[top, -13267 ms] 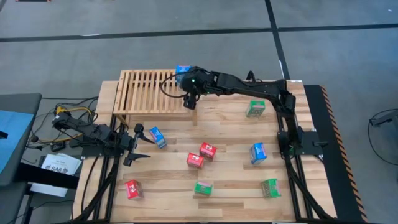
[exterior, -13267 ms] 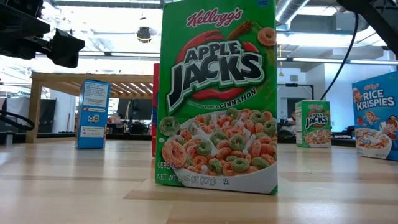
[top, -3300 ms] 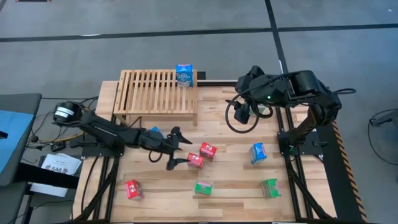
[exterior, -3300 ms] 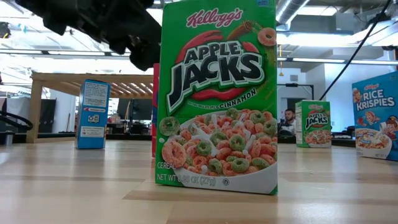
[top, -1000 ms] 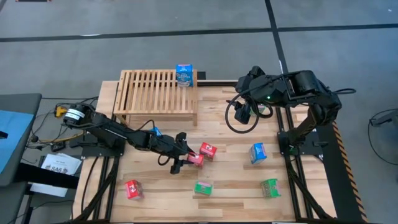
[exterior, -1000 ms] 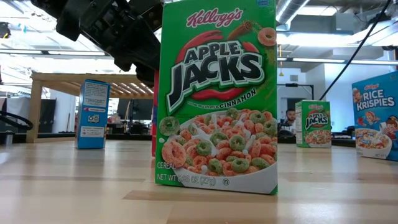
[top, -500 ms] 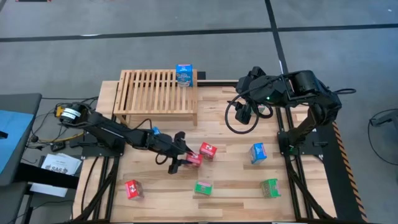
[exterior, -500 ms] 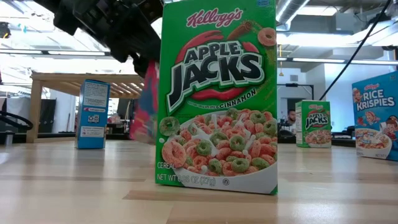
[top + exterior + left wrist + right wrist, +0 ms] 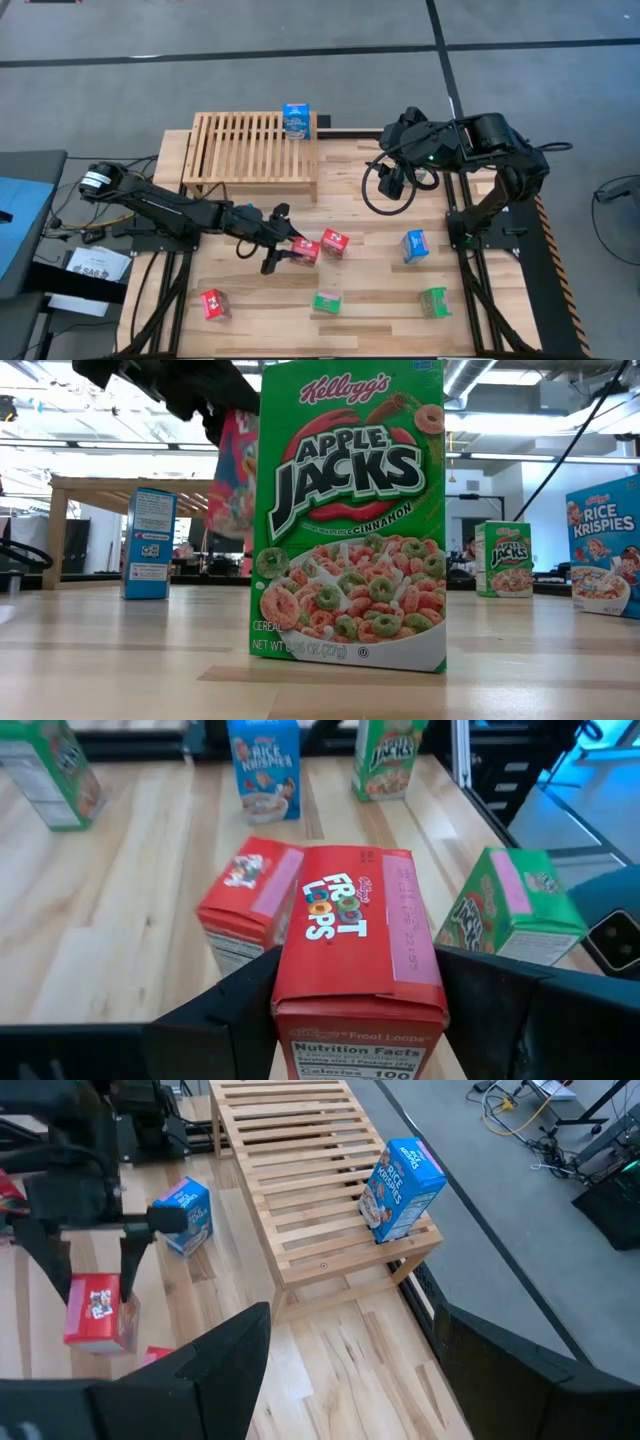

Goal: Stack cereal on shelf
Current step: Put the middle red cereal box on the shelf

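My left gripper (image 9: pixel 296 250) is shut on a red Froot Loops box (image 9: pixel 306 250) over the middle of the table. In the low view the box (image 9: pixel 232 470) hangs tilted above the planks. A second red box (image 9: pixel 334 242) stands just to its right. One blue box (image 9: pixel 296 120) stands on the wooden slatted shelf (image 9: pixel 250 150) at its far right corner. More boxes stand on the table: red (image 9: pixel 213 304), green (image 9: pixel 327 300), green (image 9: pixel 435 301), blue (image 9: pixel 415 245). My right gripper (image 9: pixel 392 183) waits open, right of the shelf. My left gripper pinches the red box between its two fingers (image 9: pixel 245 1005), one on each of two opposite sides near the box's top end (image 9: pixel 355 970). The fingers come slanting down from the table's left. The box is lifted clear of the table and tilted.
Another blue box (image 9: pixel 185 1215) stands on the table near the shelf's front, under the left arm in the high view. A big green Apple Jacks box (image 9: pixel 350 520) fills the low view's middle. A black cable loop (image 9: pixel 385 200) hangs under the right arm.
My left gripper, shut on the red box, has risen and drawn back a little toward the table's left and far side. The box has left the table, swung out from behind the green box in the low view, and now hangs tilted and clear.
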You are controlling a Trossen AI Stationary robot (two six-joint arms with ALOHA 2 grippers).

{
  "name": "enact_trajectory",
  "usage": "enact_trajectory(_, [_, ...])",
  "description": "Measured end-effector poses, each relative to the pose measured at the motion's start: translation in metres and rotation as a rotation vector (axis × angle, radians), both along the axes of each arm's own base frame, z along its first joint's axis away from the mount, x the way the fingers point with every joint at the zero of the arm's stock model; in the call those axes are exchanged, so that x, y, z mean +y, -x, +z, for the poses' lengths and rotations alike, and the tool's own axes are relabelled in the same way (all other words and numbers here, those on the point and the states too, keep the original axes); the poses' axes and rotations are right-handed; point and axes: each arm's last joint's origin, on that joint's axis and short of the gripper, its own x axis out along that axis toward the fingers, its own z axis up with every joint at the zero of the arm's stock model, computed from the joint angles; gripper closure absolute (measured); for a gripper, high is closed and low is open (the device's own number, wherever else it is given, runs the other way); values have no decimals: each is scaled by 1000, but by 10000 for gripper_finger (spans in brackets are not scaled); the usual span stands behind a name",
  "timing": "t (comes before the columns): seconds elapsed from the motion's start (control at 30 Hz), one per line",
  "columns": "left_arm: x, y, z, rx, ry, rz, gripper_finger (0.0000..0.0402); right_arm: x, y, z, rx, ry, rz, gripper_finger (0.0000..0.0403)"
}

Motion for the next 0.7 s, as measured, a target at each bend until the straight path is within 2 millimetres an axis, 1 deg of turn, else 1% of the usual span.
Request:
enact_trajectory(0.13, [6, 12, 17, -55, -15, 7, 189, 0, 0, 0, 0, -1, 1, 97])
enact_trajectory(0.27, [13, 27, 37, -120, -33, 15, 189, 0, 0, 0, 0, -1, 0, 97])
enact_trajectory(0.37, [22, 40, 49, -158, -59, 68, 189, 0, 0, 0, 0, -1, 0, 97])
enact_trajectory(0.5, [34, 56, 60, -177, -101, 177, 189, 0, 0, 0, 0, -1, 1, 97])
enact_trajectory(0.7, [50, 70, 72, -231, -156, 246, 189, 0, 0, 0, 0, -6, -4, 97])
